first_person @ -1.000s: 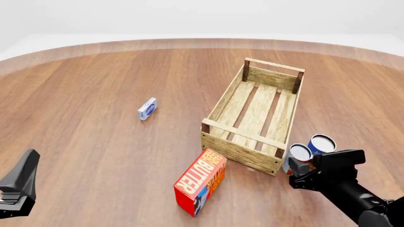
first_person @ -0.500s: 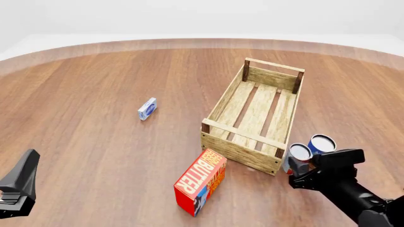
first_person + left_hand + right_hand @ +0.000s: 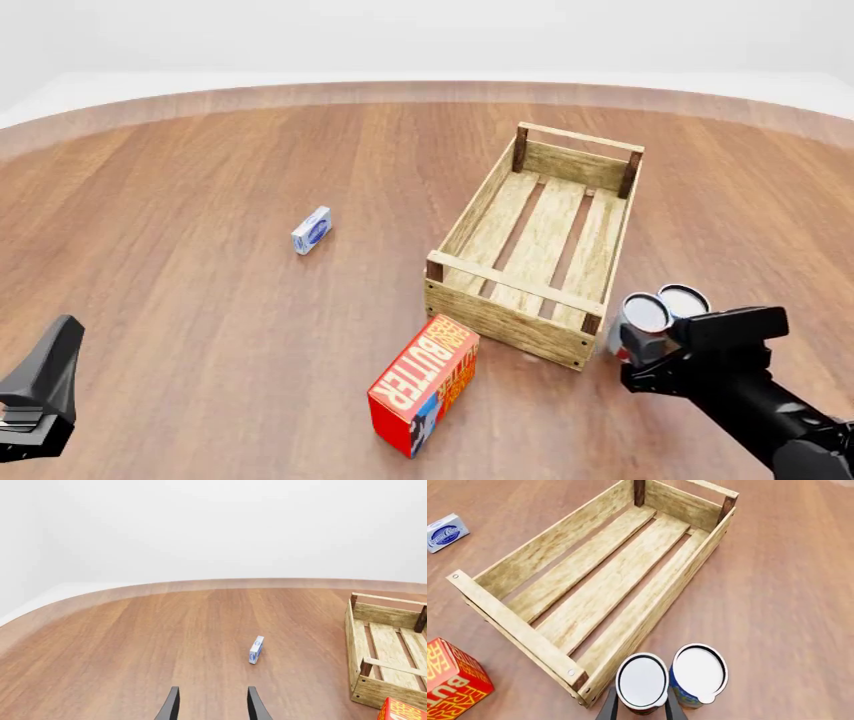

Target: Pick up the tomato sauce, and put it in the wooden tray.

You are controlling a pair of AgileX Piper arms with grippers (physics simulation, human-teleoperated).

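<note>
The tomato sauce can (image 3: 642, 682), silver-white top up, stands just outside the near right corner of the wooden tray (image 3: 514, 625). My right gripper (image 3: 640, 711) has a finger tight on each side of it. In the front view the can (image 3: 646, 312) sits at the tip of my right gripper (image 3: 643, 350), beside the tray (image 3: 514, 318). The label is mostly hidden. My left gripper (image 3: 212, 707) is open and empty at the table's near left (image 3: 34, 400).
A blue and yellow can (image 3: 697, 672) stands right against the tomato sauce, also in the front view (image 3: 685, 299). A red butter box (image 3: 424, 385) stands near the tray's near left corner. A small blue-white box (image 3: 311, 231) lies left of the tray.
My right gripper and the tomato sauce can have shifted slightly right and up together, bringing the can closer to the blue can. The left arm has not moved.
</note>
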